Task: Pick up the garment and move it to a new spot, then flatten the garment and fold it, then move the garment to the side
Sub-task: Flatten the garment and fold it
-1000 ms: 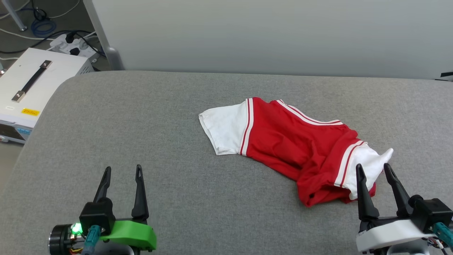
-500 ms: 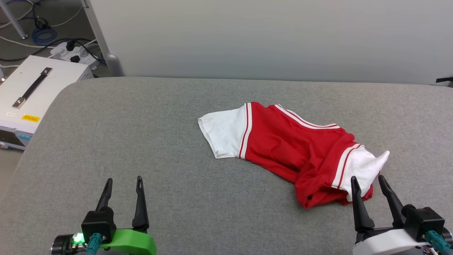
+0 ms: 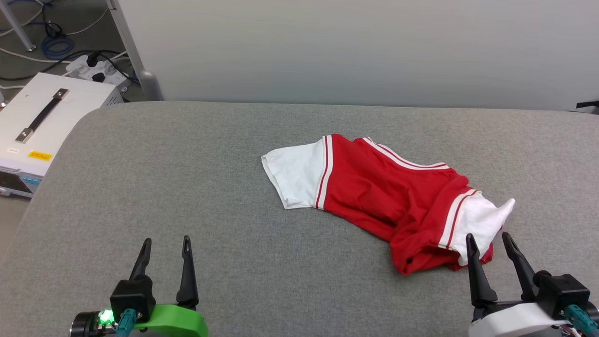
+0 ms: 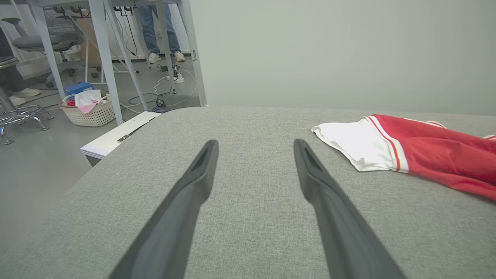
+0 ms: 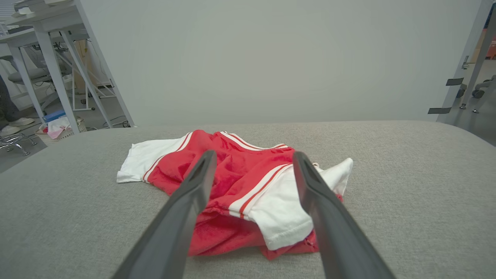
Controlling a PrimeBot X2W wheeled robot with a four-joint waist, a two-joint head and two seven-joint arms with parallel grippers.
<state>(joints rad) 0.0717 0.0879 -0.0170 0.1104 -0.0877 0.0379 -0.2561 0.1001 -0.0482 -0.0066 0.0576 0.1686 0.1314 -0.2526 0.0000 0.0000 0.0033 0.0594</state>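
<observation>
The garment (image 3: 383, 192), a red jersey T-shirt with white sleeves and striped trim, lies crumpled right of centre on the grey padded table (image 3: 187, 187). My right gripper (image 3: 489, 238) stands open at the lower right, its fingertips just short of the garment's near white sleeve (image 3: 479, 220), with nothing held. In the right wrist view the garment (image 5: 240, 182) sits between and beyond the open fingers (image 5: 186, 201). My left gripper (image 3: 167, 241) is open at the lower left over bare table, far from the garment. The left wrist view has the garment (image 4: 407, 149) off to its right.
A white equipment case (image 3: 42, 126) with a black handle stands off the table's left edge, with cables and a power strip (image 3: 93, 65) on the floor behind. A pale wall panel (image 3: 355, 47) runs along the far edge. A laundry basket (image 4: 87, 110) and a person's legs (image 4: 161, 31) are beyond.
The head camera has tilted slightly, shifting the whole picture. Both grippers sit a little lower in view, the right one drawn back slightly from the sleeve. The garment has not moved.
</observation>
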